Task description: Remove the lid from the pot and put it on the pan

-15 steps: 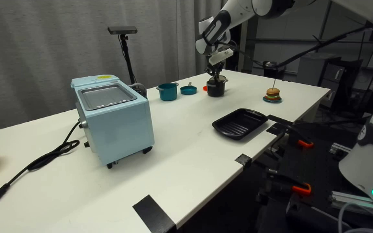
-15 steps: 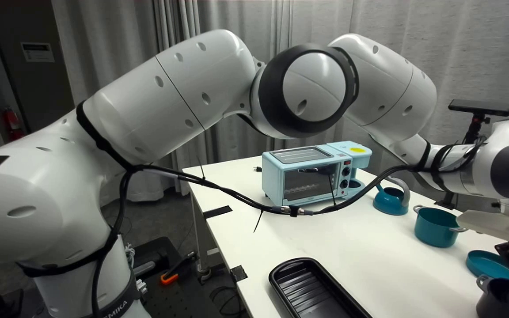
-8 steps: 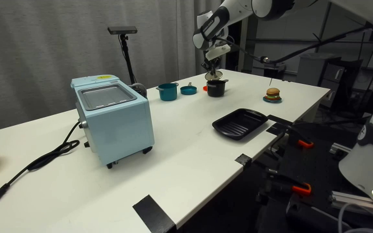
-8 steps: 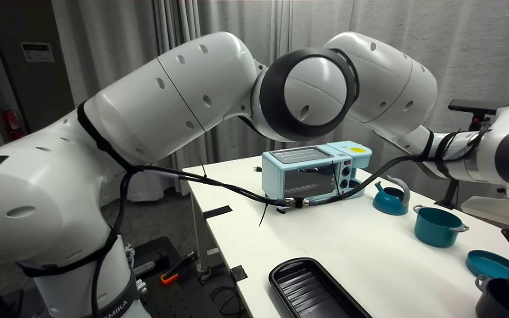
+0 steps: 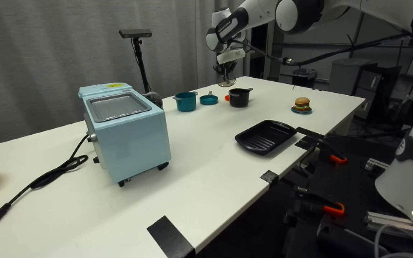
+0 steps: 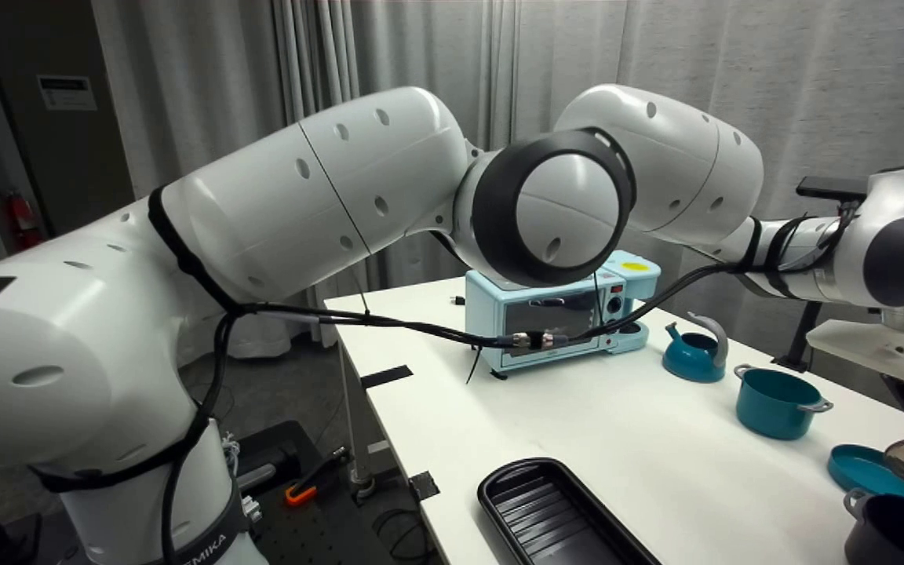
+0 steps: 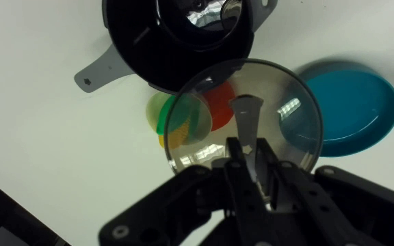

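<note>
Hand point(image 7: 247, 147) clamped on lid's grey handle point(image 7: 247, 118); I hold see-through lid point(image 7: 268, 112) aloft beside pot point(image 7: 180, 58), on side nearer teal pan point(image 7: 354, 102). Lid probably light, stiff, slick, maybe breakable; best gripped by handle only.

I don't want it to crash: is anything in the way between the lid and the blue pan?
Nothing visible is in the way. The gripper holds the lid, and in the wrist view the lid's edge overlaps the blue pan with nothing showing between them. The pot is on another side.
</note>
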Robot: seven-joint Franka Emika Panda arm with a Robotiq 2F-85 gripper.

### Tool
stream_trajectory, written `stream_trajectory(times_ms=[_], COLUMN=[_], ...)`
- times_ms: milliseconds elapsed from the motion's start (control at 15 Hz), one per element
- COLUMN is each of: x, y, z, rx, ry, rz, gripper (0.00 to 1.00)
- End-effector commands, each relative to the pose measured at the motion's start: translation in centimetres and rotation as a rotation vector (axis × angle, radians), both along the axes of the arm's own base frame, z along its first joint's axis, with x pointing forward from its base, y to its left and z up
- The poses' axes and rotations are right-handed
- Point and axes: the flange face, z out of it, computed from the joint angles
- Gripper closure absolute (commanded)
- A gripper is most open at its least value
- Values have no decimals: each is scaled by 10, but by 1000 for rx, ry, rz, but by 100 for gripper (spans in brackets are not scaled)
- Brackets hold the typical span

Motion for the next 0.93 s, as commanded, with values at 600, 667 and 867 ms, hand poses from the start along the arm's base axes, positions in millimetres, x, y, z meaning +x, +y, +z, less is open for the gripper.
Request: stream_trajectory(times_ms=[600, 667, 867], x=[35, 36, 39], y=[47, 50, 55], z=[-47, -48, -55], rx=[11, 10, -9], ry=[-125, -130, -158], rz=[-130, -132, -149], gripper=[96, 96, 96])
